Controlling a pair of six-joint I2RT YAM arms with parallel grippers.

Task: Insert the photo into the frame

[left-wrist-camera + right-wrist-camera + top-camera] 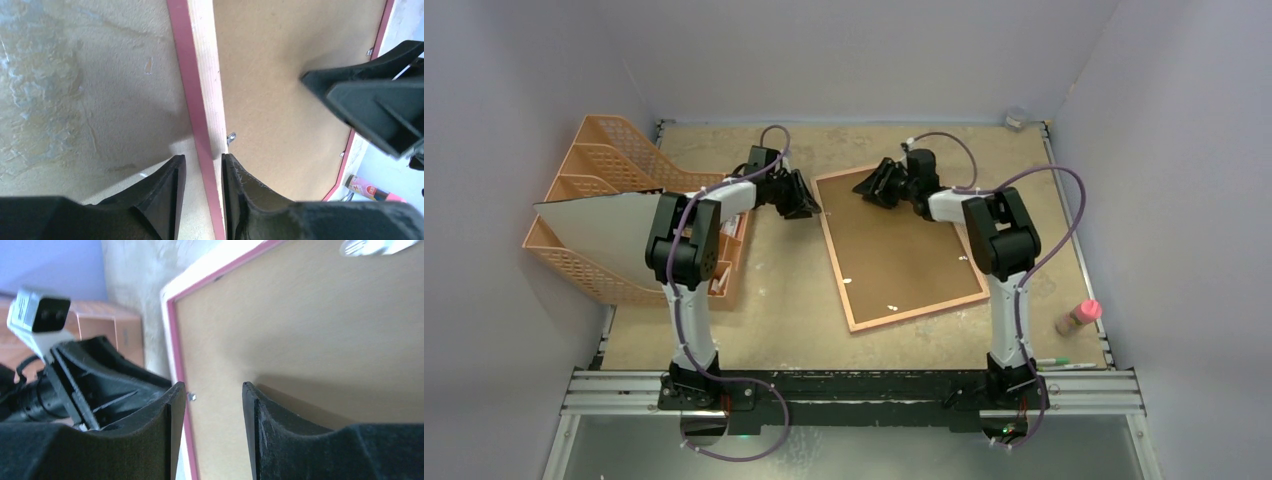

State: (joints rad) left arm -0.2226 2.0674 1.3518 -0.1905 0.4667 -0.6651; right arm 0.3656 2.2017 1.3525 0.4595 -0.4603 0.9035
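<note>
1. Found open table [774, 300] between the frame [200, 75] and the orange trays [594, 160], and also in front of the frame; found less room behind it, toward the back wall.
2. Saw the frame lying face down, turned a little on the table, with the brown backing board [899, 250] inside its rim.
3. Saw the photo in no view; judged it perhaps under the board, but could not tell, so could not call the task done.
4. Noted a grey-white sheet [594, 225] leaning at the trays, well apart from the frame.
5. Saw the left gripper [202, 157] astride the frame's left rim, jaws a little apart, not clamped.
6. Saw the right gripper [214, 387] open over the board near its far edge, holding nothing.
7. Noted a small metal tab [231, 136] at the rim; could not tell whether it was turned over the board, so judged the fastening as perhaps remaining.
</note>
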